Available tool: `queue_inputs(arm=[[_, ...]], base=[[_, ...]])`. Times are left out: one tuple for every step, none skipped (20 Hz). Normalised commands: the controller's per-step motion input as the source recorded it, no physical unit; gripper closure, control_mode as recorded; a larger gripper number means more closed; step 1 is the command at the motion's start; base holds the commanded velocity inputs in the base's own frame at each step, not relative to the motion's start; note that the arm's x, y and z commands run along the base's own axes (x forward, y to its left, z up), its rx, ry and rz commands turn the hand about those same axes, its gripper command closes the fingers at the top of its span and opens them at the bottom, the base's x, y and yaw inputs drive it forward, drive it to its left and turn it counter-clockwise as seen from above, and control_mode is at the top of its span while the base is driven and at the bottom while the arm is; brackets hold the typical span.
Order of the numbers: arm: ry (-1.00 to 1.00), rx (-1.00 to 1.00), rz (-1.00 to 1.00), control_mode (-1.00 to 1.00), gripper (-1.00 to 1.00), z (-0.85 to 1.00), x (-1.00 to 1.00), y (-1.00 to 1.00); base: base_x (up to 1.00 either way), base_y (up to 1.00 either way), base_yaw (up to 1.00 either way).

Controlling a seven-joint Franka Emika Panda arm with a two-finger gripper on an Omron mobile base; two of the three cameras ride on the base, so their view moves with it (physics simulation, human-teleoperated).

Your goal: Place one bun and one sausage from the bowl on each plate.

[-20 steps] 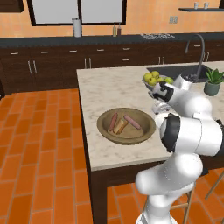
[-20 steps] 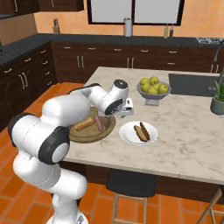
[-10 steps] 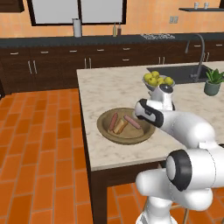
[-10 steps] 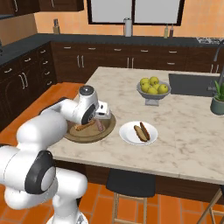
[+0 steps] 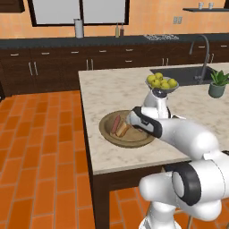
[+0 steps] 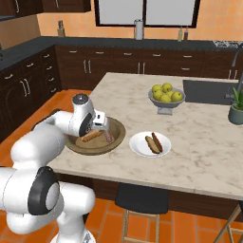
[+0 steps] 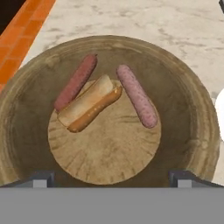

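The tan wooden bowl (image 7: 109, 41) holds one bun (image 7: 89, 103), a dark red sausage (image 7: 76, 81) to its left and a pink sausage (image 7: 136, 95) to its right. My gripper (image 7: 111, 179) hangs open just above the bowl, with nothing between its fingertips (image 7: 43, 178). From the base, the gripper (image 6: 103, 127) is over the bowl (image 6: 118, 135) near the counter's left edge. The white plate (image 6: 137, 142), right of the bowl, carries a bun and a sausage (image 6: 153, 142). In the left base view the gripper (image 5: 133, 120) sits over the bowl (image 5: 107, 132).
A grey footed bowl of yellow-green fruit (image 6: 164, 97) stands behind the white plate. A potted plant (image 6: 236, 107) and a sink (image 6: 209, 90) are at the far right. The counter's edge runs just left of the bowl, with orange tile floor below.
The arm has swung left from beside the white plate to above the bowl. The gripper stayed open throughout. The bowl's contents have not moved.
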Motion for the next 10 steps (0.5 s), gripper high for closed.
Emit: queue_inputs(arm=[[0.00,0.00,0.00,-1.00,-1.00,-0.13,0.16,0.93],[0.00,0.00,0.00,-1.00,-1.00,-0.10,0.16,0.94],[0.02,0.00,-0.02,-1.00,-1.00,-0.07,0.34,0.87],[0.04,0.00,-0.01,-1.00,-1.00,0.00,0.33,0.69],[0.11,0.00,0.00,-1.00,-1.00,0.00,0.27,0.39],[0.17,0.00,0.00,-1.00,-1.00,0.00,0.23,0.17],[0.21,0.00,0.00,-1.00,-1.00,0.00,0.28,0.15],[0.22,0.00,0.00,-1.00,-1.00,0.00,0.34,0.16],[0.21,0.00,0.00,-1.00,-1.00,-0.02,0.39,0.19],[0.22,0.01,0.00,-1.00,-1.00,-0.16,0.30,0.16]], base=[[0.00,0.00,0.00],[0.00,0.00,0.00],[0.00,0.00,0.00],[0.00,0.00,0.00],[0.00,0.00,0.00],[0.00,0.00,0.00],[0.00,0.00,0.00],[0.00,0.00,0.00],[0.00,0.00,0.00],[0.00,0.00,0.00]])
